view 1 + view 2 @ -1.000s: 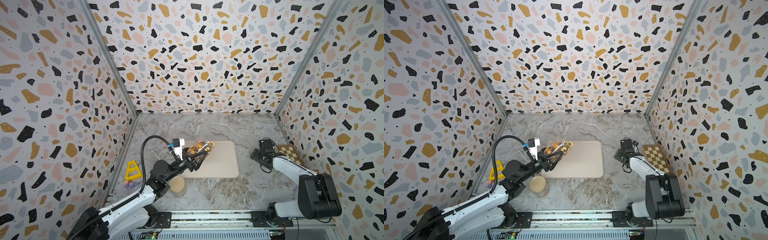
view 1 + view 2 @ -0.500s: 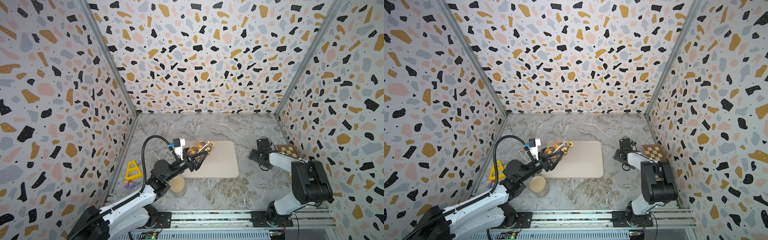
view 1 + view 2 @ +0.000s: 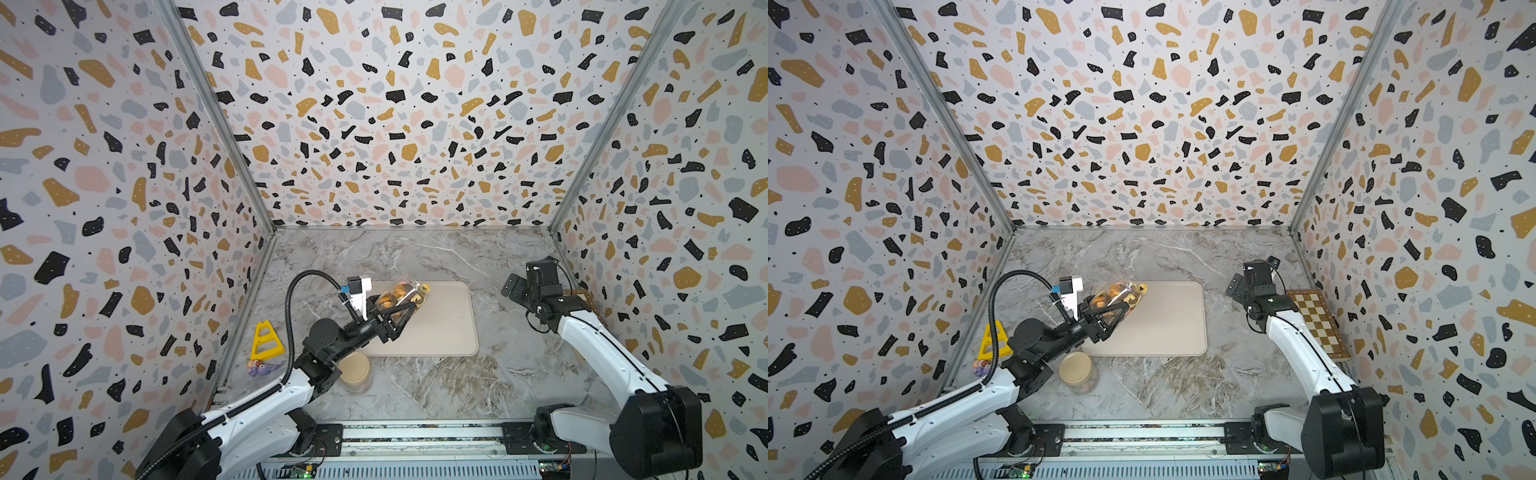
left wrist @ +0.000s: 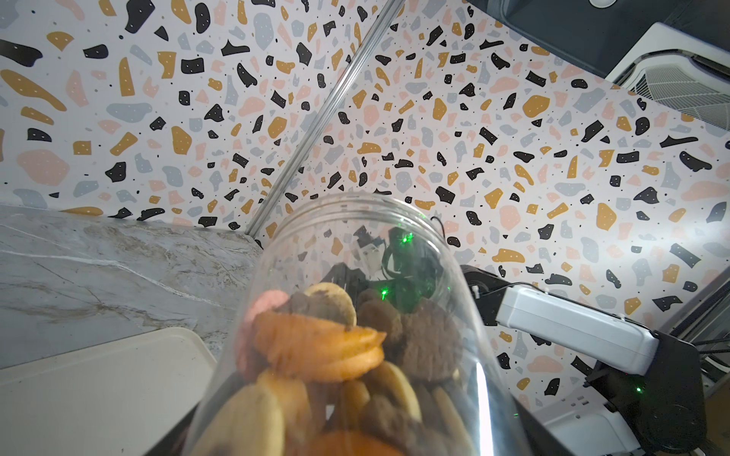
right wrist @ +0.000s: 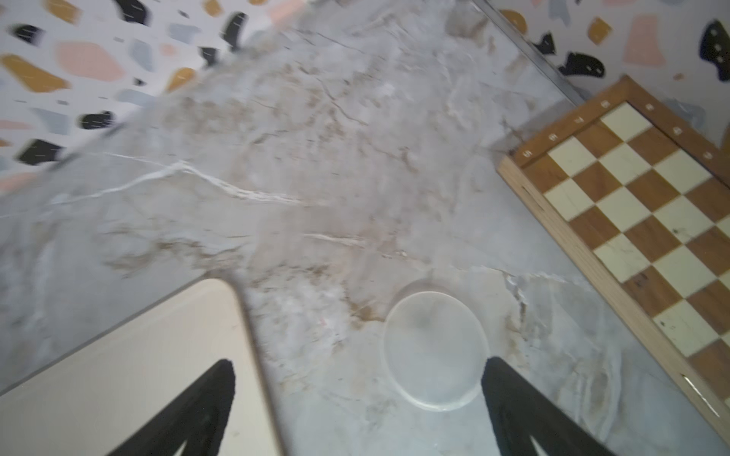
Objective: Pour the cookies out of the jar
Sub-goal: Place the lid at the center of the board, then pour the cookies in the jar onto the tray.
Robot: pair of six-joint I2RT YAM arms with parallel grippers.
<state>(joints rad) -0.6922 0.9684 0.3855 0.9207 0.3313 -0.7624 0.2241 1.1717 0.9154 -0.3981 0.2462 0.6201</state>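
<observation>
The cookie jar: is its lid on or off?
Off. The jar shows a bare open rim in the left wrist view, and a clear round lid lies on the table near the chessboard.

orange and brown cookies, beige tray, chequered brown-cream board.

A marbled grey counter is lying between terrazzo-patterned walls. A beige tray is resting near its middle. A tan-lidded container is standing upright just off the tray's near left corner. By the left wall a yellow triangular frame is standing, with a small purple toy lying just beside it. A wooden chessboard is lying along the right wall, with a clear round lid lying flat near it.
</observation>
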